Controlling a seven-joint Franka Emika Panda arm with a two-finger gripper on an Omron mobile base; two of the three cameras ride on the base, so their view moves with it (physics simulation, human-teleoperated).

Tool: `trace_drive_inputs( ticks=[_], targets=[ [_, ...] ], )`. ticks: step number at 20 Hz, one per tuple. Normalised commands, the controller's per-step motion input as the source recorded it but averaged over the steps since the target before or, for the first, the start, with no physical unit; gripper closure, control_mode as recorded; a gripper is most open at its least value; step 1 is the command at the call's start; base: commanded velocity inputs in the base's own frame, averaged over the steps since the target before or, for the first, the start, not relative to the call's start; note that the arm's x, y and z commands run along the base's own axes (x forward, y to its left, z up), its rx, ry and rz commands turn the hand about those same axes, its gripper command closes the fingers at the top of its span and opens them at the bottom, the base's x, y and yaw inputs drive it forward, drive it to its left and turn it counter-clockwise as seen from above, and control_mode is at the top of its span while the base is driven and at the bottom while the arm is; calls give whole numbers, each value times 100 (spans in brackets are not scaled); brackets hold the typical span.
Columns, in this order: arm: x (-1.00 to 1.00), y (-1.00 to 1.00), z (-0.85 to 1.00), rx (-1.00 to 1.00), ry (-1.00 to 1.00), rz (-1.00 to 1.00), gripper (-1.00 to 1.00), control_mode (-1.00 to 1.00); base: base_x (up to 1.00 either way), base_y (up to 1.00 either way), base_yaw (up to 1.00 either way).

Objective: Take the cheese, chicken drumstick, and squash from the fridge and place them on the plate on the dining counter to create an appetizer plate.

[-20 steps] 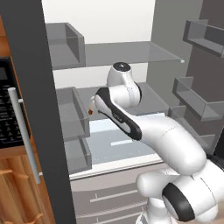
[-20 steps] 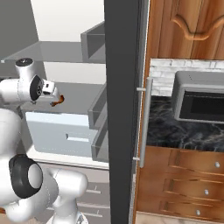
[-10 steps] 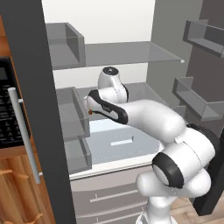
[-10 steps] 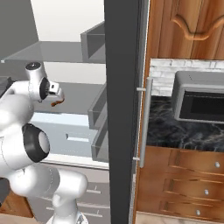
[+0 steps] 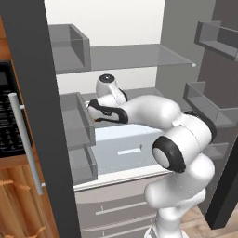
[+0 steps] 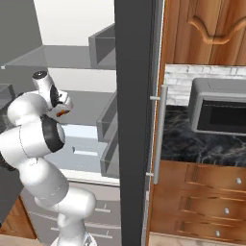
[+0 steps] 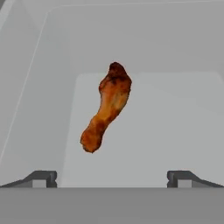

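gripper (image 7: pixel 112 178): jaws spread wide, nothing between them; 2 dark finger tips (image 7: pixel 41 178) low in hand view, far apart, most of each cut off by frame bottom
gripper in base views: at end of arm inside fridge; in left base view the hand (image 5: pixel 95 111) sits just behind a door bin, fingers hard to make out; in right base view the hand (image 6: pixel 62 103) is small, jaw gap not readable
chicken drumstick (image 7: pixel 106 107): 1, brown-orange, lies on pale grey shelf floor ahead of gripper, between the tip lines but apart from both; thick end toward far wall, narrow end toward camera, slanted
drumstick in base views: only a small orange speck right at the hand in left base view (image 5: pixel 96 120) and in right base view (image 6: pixel 60 113); shape can't be told there, contact can't be told
shelf (image 7: pixel 175 118): grey, w/ back and side walls around it; lighter patch under drumstick
arm (image 5: pixel 148 109): white w/ dark joints, reaches from base into mid level of fridge; elbow bulks in front, hides part of drawer
fridge (image 5: pixel 116 14): white interior, open; 2 grey shelves counted in left base view; pale drawer (image 5: pixel 116 148) below arm, partly hidden
door bins: 3 on left door in left base view (image 5: pixel 69 44), 3 on right door (image 5: pixel 218 37), topmost cut off by frame edge
door edge (image 6: pixel 134 120): dark, upright, blocks much of interior in right base view
oven (image 6: pixel 221 113): 1, grey, on dark marble counter, cut off at right
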Motion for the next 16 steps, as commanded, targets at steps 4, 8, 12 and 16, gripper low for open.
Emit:
trace_drive_inputs(
  ticks=[4,8,12,16],
  targets=[
    [55,0,-32,-6,0,-11,-100,-100,0,0,0],
    [63,10,-21,-3,0,-9,-100,-100,0,0,0],
    [62,12,-23,-2,0,-8,-100,-100,0,0,0],
    [62,10,-31,-2,0,-8,-100,-100,0,0,0]
  ],
)
